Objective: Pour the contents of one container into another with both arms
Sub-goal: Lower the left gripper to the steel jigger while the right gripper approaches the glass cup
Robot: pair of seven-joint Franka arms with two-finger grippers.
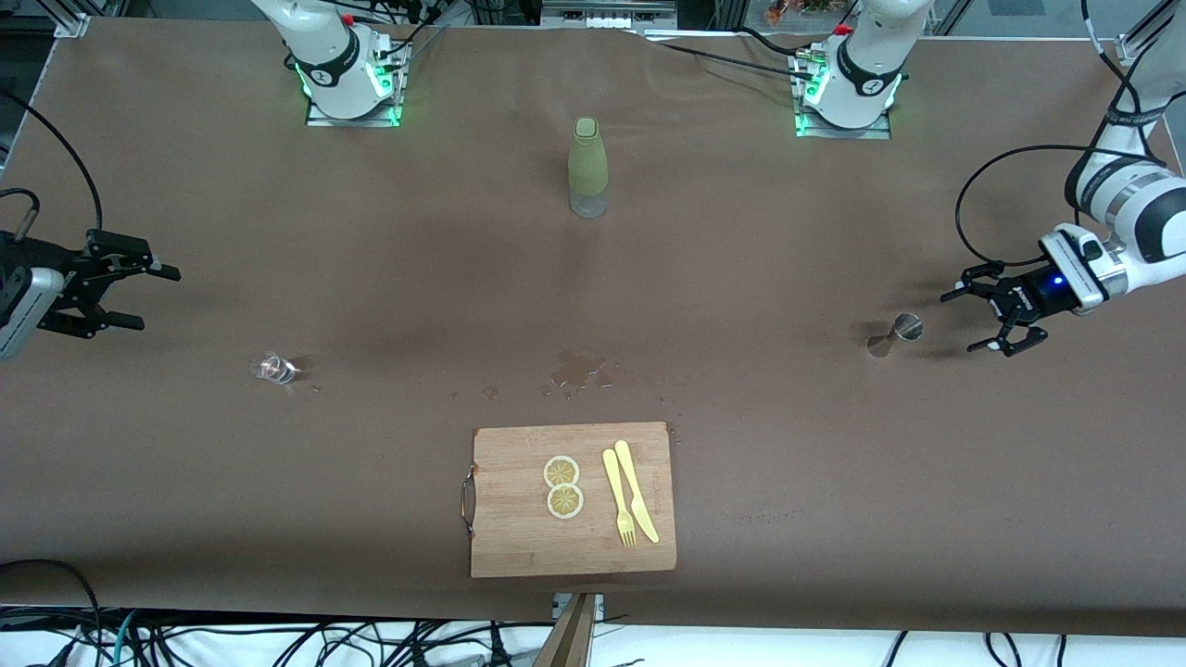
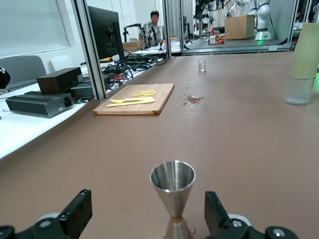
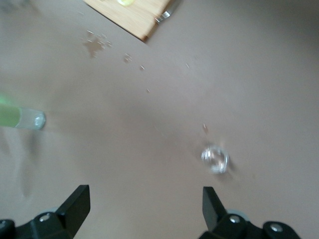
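Nearest the front camera lay a wooden cutting board [image 1: 519, 537] with a metal handle, carrying two lemon slices [image 1: 562, 486] and a yellow fork [image 1: 618, 497] and knife [image 1: 637, 489] side by side. Just farther off, a small spill [image 1: 576, 371] with scattered droplets wetted the brown tabletop [image 1: 788, 482]. Toward the right arm's end stood the shot glass [image 1: 275, 368], clear and hard to make out; whether it held any liquid could not be told. Toward the left arm's end stood the steel jigger [image 1: 895, 333], upright, its upper cup looking empty in the left wrist view; its base was cut off at that view's edge. The left hand [image 1: 984, 320] hung low just beside the jigger, fingers apart, not touching it; the wrist view showed the jigger between the spread fingertips. The right hand [image 1: 125, 296] hovered over the tabletop's edge at the right arm's end, fingers apart, well apart from the glass, its arm mostly cut off by the frame. Farthest, between the two arm bases, stood the olive-green sleeved bottle [image 1: 587, 167], capped, its clear bottom section showing no contents that could be made out.
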